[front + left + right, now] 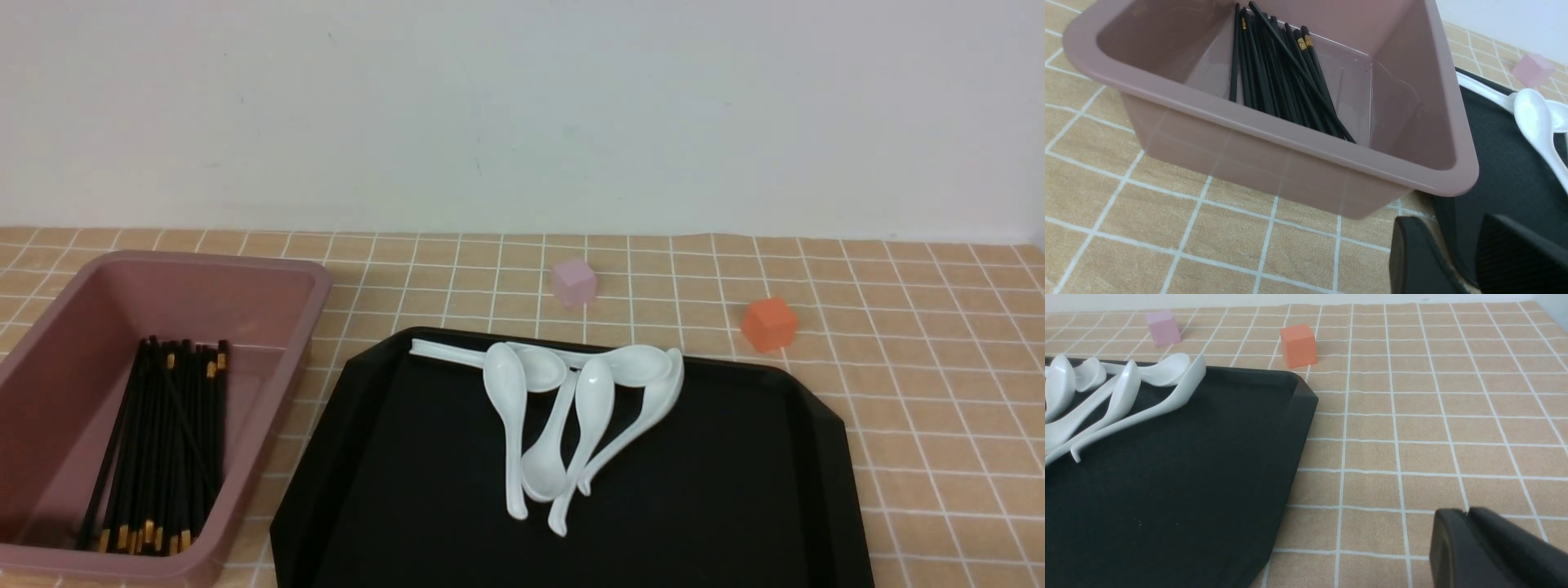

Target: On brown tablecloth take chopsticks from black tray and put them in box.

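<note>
We see the left tool (1457,253) only in its own wrist view: two dark fingers with a narrow gap between them, nothing gripped. It sits low above the brown tablecloth (1167,204), just outside a near corner of the box (1290,143). Beyond that corner, inside the box, the chopsticks (1278,77) lie as one loose bundle on the floor, some gold-banded ends toward the wall far from the tool. To the other side of the left tool we note the black tray (1498,163), its edge just beside the box, with a white spoon (1537,122) on it.

The right tool (1470,547) appears only in its wrist view: the fingers meet with no gap visible, and nothing is held. It hovers over bare cloth, apart from the tray (1167,498). Farther out from this tool, the spoons (1118,396) lie in a heap at the tray's far edge. Past the tray stand an orange cube (1298,345) and a small pink cube (1163,327) on the tabletop.

In the front view neither tool shows. The box (269,408) holds all the chopsticks (163,449) we can see; the tray (735,490) carries only the spoons (571,416).
</note>
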{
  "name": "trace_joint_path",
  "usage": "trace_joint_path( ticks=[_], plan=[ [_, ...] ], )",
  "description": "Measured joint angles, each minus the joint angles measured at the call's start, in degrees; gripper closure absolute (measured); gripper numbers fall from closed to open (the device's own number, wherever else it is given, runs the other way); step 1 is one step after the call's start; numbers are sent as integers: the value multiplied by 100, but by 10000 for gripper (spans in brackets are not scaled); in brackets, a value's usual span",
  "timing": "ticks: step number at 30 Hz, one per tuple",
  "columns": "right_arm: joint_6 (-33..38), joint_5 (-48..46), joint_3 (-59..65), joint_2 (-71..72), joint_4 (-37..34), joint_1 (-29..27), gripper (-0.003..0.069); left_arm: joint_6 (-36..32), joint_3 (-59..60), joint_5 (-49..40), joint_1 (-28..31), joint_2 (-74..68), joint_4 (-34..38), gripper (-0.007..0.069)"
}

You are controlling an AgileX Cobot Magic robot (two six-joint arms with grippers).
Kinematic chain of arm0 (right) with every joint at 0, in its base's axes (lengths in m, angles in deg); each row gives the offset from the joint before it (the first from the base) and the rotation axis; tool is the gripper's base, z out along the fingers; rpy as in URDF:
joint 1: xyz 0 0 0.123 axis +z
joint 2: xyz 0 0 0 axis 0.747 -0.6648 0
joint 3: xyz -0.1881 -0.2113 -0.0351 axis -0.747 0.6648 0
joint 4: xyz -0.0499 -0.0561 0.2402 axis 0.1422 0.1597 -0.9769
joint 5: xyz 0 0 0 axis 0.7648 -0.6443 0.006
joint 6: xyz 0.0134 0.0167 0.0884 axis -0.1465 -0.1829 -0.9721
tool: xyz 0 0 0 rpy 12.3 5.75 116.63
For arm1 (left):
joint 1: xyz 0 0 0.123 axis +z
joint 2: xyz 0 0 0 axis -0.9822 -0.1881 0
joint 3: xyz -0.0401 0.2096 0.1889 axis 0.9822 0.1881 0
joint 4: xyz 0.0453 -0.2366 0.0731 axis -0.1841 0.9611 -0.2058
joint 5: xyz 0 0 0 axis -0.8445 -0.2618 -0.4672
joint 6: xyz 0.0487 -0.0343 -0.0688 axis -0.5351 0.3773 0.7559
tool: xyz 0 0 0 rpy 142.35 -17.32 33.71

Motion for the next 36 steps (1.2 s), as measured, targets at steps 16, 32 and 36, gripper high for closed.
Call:
trace_joint_path(
  ticks=[16,32,36],
  plan=[
    [0,0,0,0,0,0,573,0,0,0,0,0,0,385],
    [0,0,0,0,0,0,559,0,0,0,0,0,0,385],
    [0,0,0,0,0,0,555,0,0,0,0,0,0,385]
  ],
)
